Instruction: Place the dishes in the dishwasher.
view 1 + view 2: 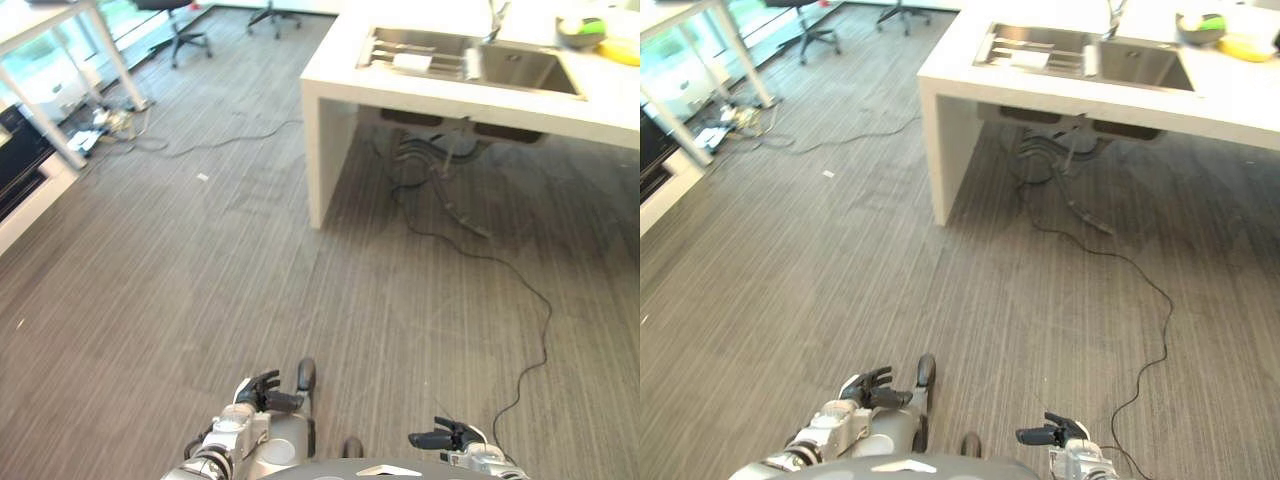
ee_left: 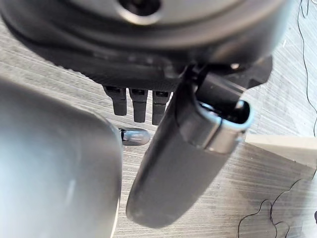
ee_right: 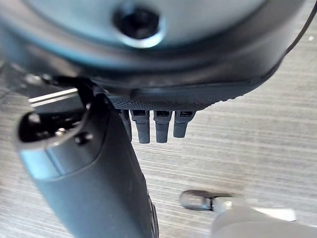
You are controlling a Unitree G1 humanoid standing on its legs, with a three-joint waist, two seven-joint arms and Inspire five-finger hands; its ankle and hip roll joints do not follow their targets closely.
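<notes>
The left hand [image 1: 262,392] hung low over wide, open floor [image 1: 200,290], fingers relaxed and empty; the right hand [image 1: 440,438] did likewise. Dishes were hard to make out: something pale lay in the sink [image 1: 470,58] of the white counter [image 1: 330,90], a bowl [image 1: 580,32] cut off beyond.

Both arms hang low in front of the robot, over the floor. The left hand [image 1: 262,392] sits at the end of its silver-grey wrist, fingers [image 2: 139,104] straight and relaxed in a row, thumb [image 2: 178,163] standing out beside them; it holds nothing. The right hand [image 1: 445,436] is held low on the other side, well apart from the left, thumb pointing inward toward it. In its own wrist view the right fingers [image 3: 156,125] are straight and side by side, the thumb [image 3: 94,183] extended beside them, nothing in the grasp.
</notes>
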